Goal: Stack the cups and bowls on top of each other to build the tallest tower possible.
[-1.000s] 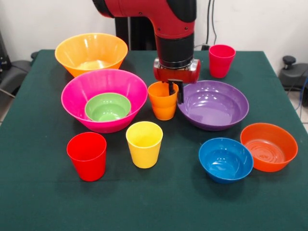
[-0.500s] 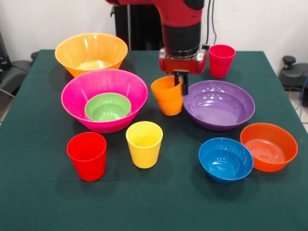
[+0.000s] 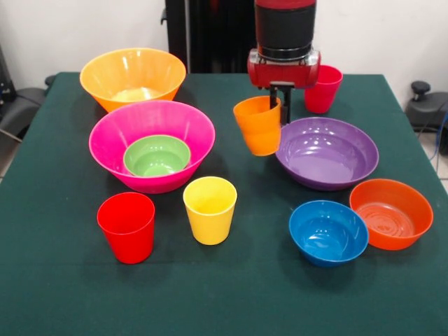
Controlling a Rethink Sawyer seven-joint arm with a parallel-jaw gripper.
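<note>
Above the table, the gripper pinches the orange cup by its rim, tilted; we count one nesting done, green bowl in hot-pink bowl; eight pieces remain unstacked.

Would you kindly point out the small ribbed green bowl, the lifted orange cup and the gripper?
Small ribbed green plastic bowl [image 3: 157, 155], front view, inner floor.
Tilted orange plastic cup [image 3: 257, 133], front view, outer wall.
Gripper [image 3: 278, 103], front view, between fingertips.

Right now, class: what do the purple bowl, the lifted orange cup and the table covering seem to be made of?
Purple bowl: probably glossy plastic, with bright highlights inside. Orange cup: likely the same smooth plastic, with sheen on its wall. Table covering: dark green, matte, cloth-like, without reflections.
</note>
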